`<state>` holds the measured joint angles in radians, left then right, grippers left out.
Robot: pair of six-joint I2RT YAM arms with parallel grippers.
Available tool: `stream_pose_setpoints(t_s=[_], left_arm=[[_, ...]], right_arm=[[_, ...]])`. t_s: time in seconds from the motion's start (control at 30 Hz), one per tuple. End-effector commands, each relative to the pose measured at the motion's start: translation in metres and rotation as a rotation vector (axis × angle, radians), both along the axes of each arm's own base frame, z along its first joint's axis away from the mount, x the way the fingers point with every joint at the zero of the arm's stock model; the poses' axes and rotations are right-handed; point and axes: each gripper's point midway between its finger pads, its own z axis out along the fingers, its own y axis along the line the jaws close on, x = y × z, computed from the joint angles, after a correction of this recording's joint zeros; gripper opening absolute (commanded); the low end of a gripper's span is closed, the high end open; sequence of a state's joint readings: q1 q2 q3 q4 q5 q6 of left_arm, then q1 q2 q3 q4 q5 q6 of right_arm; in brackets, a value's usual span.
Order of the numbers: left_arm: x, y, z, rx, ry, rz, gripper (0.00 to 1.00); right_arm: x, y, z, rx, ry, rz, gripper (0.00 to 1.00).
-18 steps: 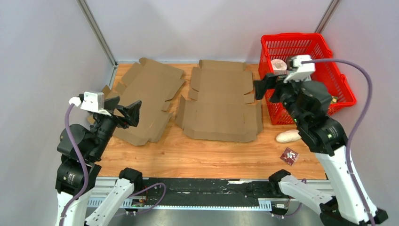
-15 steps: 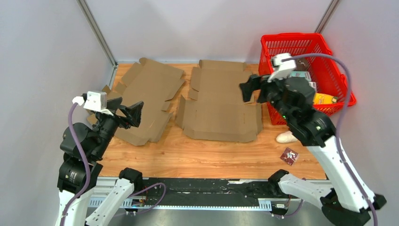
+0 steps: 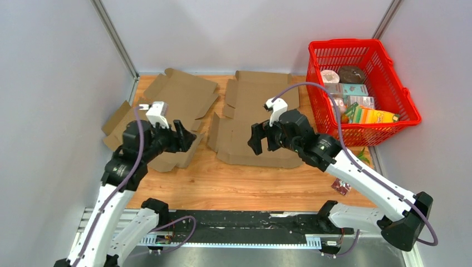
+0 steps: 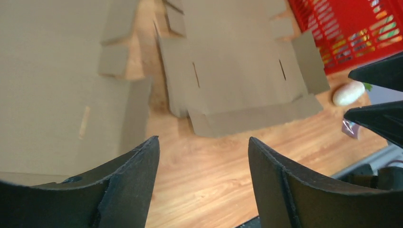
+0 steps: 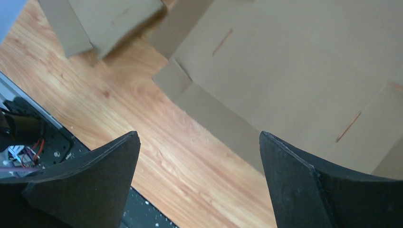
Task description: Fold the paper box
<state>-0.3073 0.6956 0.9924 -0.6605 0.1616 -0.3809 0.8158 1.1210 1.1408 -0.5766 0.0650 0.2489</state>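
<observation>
Now: centre blank [image 3: 261, 119] lies flat and unfolded on the table [image 3: 234, 183], mid-field, no wall raised. A second sheet, the left blank [image 3: 172, 111], lies beside it, apart by a narrow strip of wood. Red basket [image 3: 411, 114] stands at the far right, clear of both.

Left gripper [image 3: 183, 136] hangs over the near right corner of the left blank, jaws wide, nothing between them. Its wrist view looks across at the centre blank. Right gripper [image 3: 257, 139] hangs over the near left part of the centre blank, jaws spread fully, empty. Whether its tips touch the card I cannot tell.

Handling, as judgement:
- Thin card, light. Likely to skate on the smooth wood if pushed from one side only.
- Panels stiff, but should hinge readily along the scored creases.
- Flat on the table, so little edge to get under.
- Best hold: the free edge of the near flap or a side flap, one arm pinning the main panel.
- Pinch lightly, since card dents and tabs tear.
</observation>
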Motion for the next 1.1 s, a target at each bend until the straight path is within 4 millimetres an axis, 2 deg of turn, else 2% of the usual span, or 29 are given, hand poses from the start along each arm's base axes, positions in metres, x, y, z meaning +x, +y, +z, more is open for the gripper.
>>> stream_pose_setpoints(t_s=[0.0,0.03,0.07,0.1,0.17,0.2,0.23,0.3,0.37,0.5,0.53,0.57,0.63,0.67,0.7,0.73,0.77,0.83,0.87,0.93,0.97,1.03,1.07], left_arm=[[-0.006,-0.04,-0.05,-0.181,0.208,-0.091,0.74],[-0.006,-0.048,-0.059,-0.208,0.228,-0.1,0.72],[-0.005,-0.06,-0.076,-0.232,0.239,-0.118,0.72],[-0.009,-0.074,-0.087,-0.257,0.283,-0.111,0.72],[-0.011,-0.086,-0.115,-0.254,0.355,-0.057,0.72],[-0.004,-0.08,-0.126,-0.222,0.353,0.041,0.72],[-0.011,-0.087,-0.136,-0.196,0.372,0.058,0.72],[-0.006,-0.085,-0.157,-0.196,0.418,0.203,0.72],[-0.005,-0.097,-0.173,-0.23,0.471,0.261,0.72],[0.008,-0.123,-0.183,-0.359,0.486,0.307,0.75],[0.008,-0.125,-0.189,-0.38,0.488,0.326,0.78],[0.01,-0.135,-0.188,-0.455,0.492,0.352,0.79],[0.016,-0.131,-0.195,-0.505,0.426,0.441,0.86],[0.015,-0.147,-0.189,-0.584,0.401,0.437,0.88],[0.022,-0.142,-0.188,-0.602,0.337,0.489,0.89],[0.025,-0.146,-0.186,-0.623,0.325,0.504,0.9],[0.027,-0.15,-0.197,-0.633,0.343,0.536,0.91],[0.028,-0.161,-0.204,-0.66,0.379,0.557,0.91],[0.028,-0.167,-0.216,-0.691,0.41,0.584,0.9],[0.028,-0.182,-0.215,-0.783,0.412,0.583,0.86],[0.028,-0.184,-0.226,-0.795,0.412,0.604,0.84],[0.031,-0.193,-0.227,-0.859,0.4,0.61,0.78],[0.03,-0.196,-0.243,-0.872,0.427,0.633,0.76]], right_arm=[[-0.011,-0.004,-0.01,0.093,0.055,-0.048,1.0],[-0.014,-0.007,-0.015,0.098,0.064,-0.056,1.0],[-0.019,-0.01,-0.027,0.091,0.09,-0.062,1.0],[-0.022,-0.013,-0.028,0.097,0.092,-0.063,1.0],[-0.027,-0.019,-0.033,0.089,0.105,-0.074,1.0],[-0.029,-0.024,-0.028,0.1,0.095,-0.083,1.0],[-0.032,-0.028,-0.029,0.092,0.102,-0.087,1.0],[-0.039,-0.034,-0.019,0.12,0.091,-0.089,1.0],[-0.043,-0.039,-0.015,0.131,0.084,-0.091,1.0],[-0.052,-0.052,-0.003,0.159,0.05,-0.101,1.0],[-0.053,-0.054,-0.006,0.157,0.049,-0.102,1.0],[-0.054,-0.055,-0.007,0.165,0.046,-0.103,1.0],[-0.056,-0.057,-0.008,0.182,0.033,-0.102,1.0],[-0.056,-0.058,-0.007,0.188,0.024,-0.103,1.0],[-0.057,-0.058,-0.005,0.204,0.012,-0.101,1.0],[-0.057,-0.057,-0.003,0.218,0.0,-0.098,1.0],[-0.056,-0.057,-0.005,0.216,-0.003,-0.099,1.0],[-0.054,-0.057,-0.001,0.23,-0.024,-0.101,1.0],[-0.053,-0.057,0.0,0.228,-0.03,-0.101,1.0],[-0.051,-0.057,0.0,0.218,-0.037,-0.1,1.0],[-0.051,-0.057,0.0,0.21,-0.046,-0.093,1.0],[-0.047,-0.056,0.001,0.201,-0.061,-0.093,1.0],[-0.046,-0.057,0.001,0.194,-0.07,-0.096,1.0]])
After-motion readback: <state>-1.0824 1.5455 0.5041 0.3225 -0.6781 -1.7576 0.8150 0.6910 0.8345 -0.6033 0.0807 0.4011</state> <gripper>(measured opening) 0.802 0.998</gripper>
